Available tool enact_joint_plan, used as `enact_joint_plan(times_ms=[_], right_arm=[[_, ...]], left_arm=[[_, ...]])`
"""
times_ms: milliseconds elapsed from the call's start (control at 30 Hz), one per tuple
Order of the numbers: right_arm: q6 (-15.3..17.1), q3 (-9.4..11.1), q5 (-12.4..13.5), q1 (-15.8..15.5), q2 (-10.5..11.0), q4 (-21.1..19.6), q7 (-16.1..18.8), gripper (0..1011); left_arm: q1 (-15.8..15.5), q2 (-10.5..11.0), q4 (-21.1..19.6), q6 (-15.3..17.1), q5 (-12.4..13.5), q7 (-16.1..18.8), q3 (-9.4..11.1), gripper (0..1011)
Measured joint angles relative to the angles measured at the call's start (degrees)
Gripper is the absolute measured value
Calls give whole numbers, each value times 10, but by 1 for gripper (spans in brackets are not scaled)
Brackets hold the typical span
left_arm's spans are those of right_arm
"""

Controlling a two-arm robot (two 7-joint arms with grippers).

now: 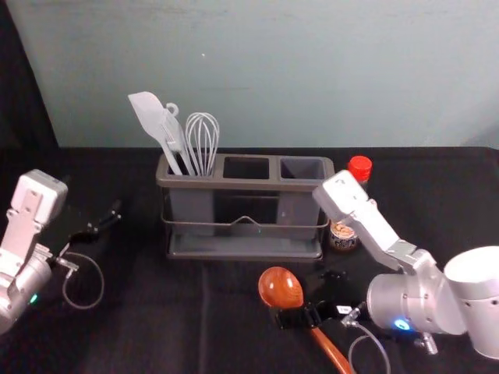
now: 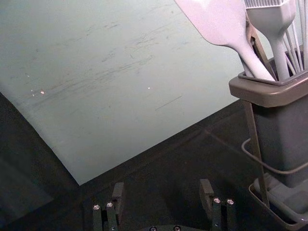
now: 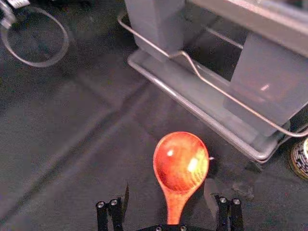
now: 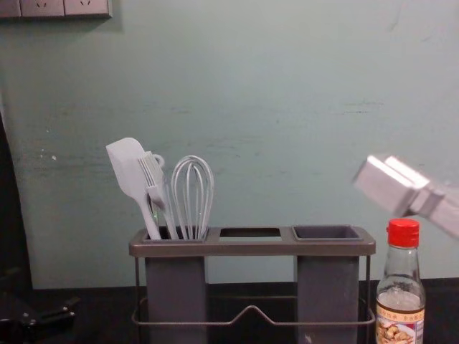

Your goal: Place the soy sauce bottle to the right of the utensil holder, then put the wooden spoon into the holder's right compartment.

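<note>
Your right claw [image 1: 308, 296] straddles the spoon [image 1: 281, 287], spread, before the holder [image 1: 234, 185]. The bottle [image 1: 360, 167] stands right of the holder; your spread left claw [image 1: 93, 206] hangs left.

wall [image 4: 272, 129]: soft, fairly even light
worktop [image 1: 156, 319]: dark, folds faint
wooden spoon [image 3: 180, 175]: glossy glints, lower centre, right wrist view
right arm [image 1: 417, 304]: small blue glow, lower right

Red bottle cap [image 4: 404, 233], reddish-brown spoon [image 3: 181, 161], grey holder [image 4: 251, 248], greenish wall [image 4: 287, 129], black cloth [image 1: 148, 327]

Right claw [image 1: 306, 297] gapes at lower centre, left claw [image 1: 94, 201] at left.
</note>
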Motion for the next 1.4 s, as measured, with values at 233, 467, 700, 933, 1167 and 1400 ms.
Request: enact_joint_plan(times_ms=[233, 467, 700, 933, 1167, 1400], right_arm=[[20, -29, -38, 38, -20, 42, -4, 1000], [14, -43, -55, 63, -42, 81, 13, 1002], [13, -54, -71, 79, -57, 101, 26, 1000], [14, -61, -86, 90, -71, 120, 32, 1002], [14, -64, -99, 95, -84, 136, 36, 1002], [10, -63, -107, 96, -91, 146, 39, 1000]], left_arm=[[0, 0, 0, 0, 0, 0, 0, 1011], [0, 0, 0, 0, 0, 0, 0, 1011], [0, 0, 0, 0, 0, 0, 0, 1011], [0, 0, 0, 0, 0, 0, 0, 1011], [0, 0, 0, 0, 0, 0, 0, 1012], [0, 0, 0, 0, 0, 0, 0, 1011]])
